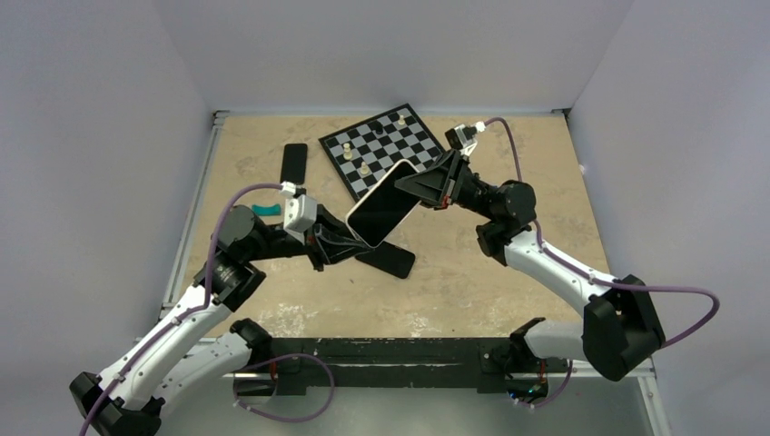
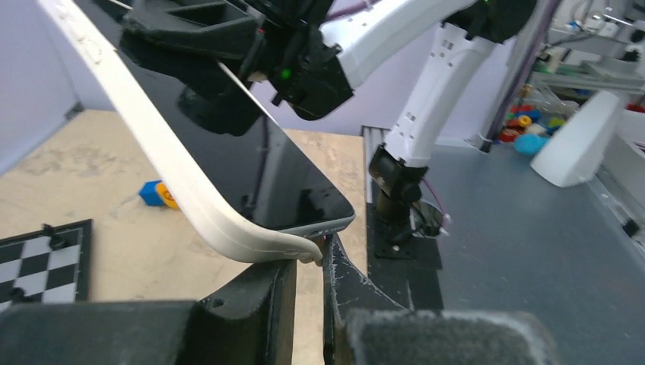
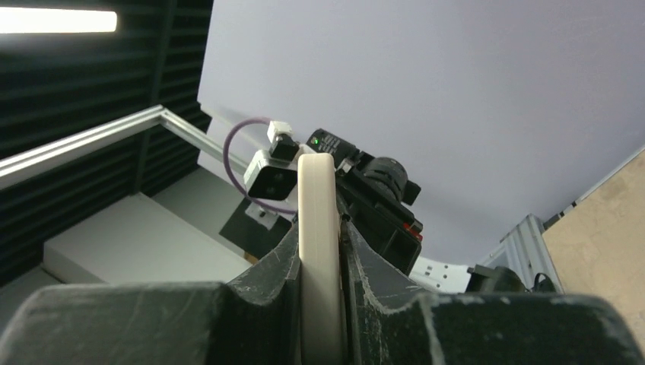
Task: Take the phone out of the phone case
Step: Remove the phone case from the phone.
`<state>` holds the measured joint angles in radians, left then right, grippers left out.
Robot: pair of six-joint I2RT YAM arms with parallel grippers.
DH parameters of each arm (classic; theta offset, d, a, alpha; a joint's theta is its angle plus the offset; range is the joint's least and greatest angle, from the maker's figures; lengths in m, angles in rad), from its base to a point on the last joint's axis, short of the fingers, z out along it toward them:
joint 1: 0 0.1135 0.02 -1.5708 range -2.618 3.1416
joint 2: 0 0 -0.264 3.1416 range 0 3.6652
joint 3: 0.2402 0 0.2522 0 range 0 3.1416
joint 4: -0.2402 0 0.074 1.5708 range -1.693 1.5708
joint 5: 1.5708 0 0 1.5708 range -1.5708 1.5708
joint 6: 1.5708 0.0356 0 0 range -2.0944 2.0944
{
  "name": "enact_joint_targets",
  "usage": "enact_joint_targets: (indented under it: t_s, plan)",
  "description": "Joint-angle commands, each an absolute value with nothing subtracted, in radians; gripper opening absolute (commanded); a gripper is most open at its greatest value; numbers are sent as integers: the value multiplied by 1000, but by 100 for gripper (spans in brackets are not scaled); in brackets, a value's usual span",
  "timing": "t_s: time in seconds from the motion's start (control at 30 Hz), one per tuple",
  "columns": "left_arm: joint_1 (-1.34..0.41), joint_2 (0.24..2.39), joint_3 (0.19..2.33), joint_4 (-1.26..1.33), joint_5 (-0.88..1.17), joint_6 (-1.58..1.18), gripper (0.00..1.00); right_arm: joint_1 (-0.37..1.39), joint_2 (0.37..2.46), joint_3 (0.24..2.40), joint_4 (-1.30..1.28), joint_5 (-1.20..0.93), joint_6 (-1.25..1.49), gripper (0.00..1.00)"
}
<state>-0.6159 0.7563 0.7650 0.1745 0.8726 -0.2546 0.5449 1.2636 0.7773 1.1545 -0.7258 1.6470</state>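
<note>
Both grippers hold the phone above the table's middle, tilted, inside a white soft shell, the phone case (image 1: 383, 204). In the left wrist view the phone (image 2: 251, 167) shows its black screen and grey edge. There the phone case (image 2: 175, 175) bends away from the phone's near corner. My left gripper (image 2: 323, 262) is shut, with the peeled corner lip at its fingertips. In the top view the left gripper (image 1: 350, 238) is at the lower corner and the right gripper (image 1: 413, 186) at the upper end. My right gripper (image 3: 319, 228) is shut on the white edge (image 3: 316, 190).
A chessboard (image 1: 390, 145) with a few pieces lies at the back. One flat black slab (image 1: 293, 163) lies at the back left, another (image 1: 390, 259) under the held phone. A teal object (image 1: 266, 211) sits by the left arm. A blue-and-orange toy (image 2: 156, 194) is on the table.
</note>
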Motion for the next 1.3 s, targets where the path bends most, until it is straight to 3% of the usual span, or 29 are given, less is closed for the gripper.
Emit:
enact_joint_targets:
  t_s: [0.0,0.27,0.37,0.43,0.5,0.57,0.63,0.77,0.9,0.97,1.13,1.27]
  plan:
    - [-603,734,747,248,596,-98,0,561,1235,789,1223,-723,1835,0]
    - [-601,745,747,162,293,-119,0,566,1209,768,1257,-730,1849,0]
    - [-601,749,750,108,416,-201,0,540,1191,765,1296,-718,1796,0]
    - [-601,737,736,92,586,-274,18,506,1153,786,1175,-734,1664,0]
    - [-601,706,711,74,704,-349,49,478,1105,825,990,-747,1496,0]
    - [-601,651,694,18,717,-409,80,461,1065,872,820,-752,1336,0]
    - [-600,603,698,-78,684,-451,98,459,1043,936,637,-768,1185,0]
    - [-597,616,802,-248,728,-485,99,460,1039,1041,469,-834,1003,0]
    - [-583,685,889,-245,854,-523,71,460,1039,1111,362,-891,929,0]
    - [-578,706,901,-168,882,-574,69,460,1046,1130,343,-927,928,0]
    - [-559,738,926,-55,901,-620,76,459,1028,1134,330,-966,938,0]
    - [-553,773,938,-17,938,-643,58,460,1025,1135,312,-975,937,0]
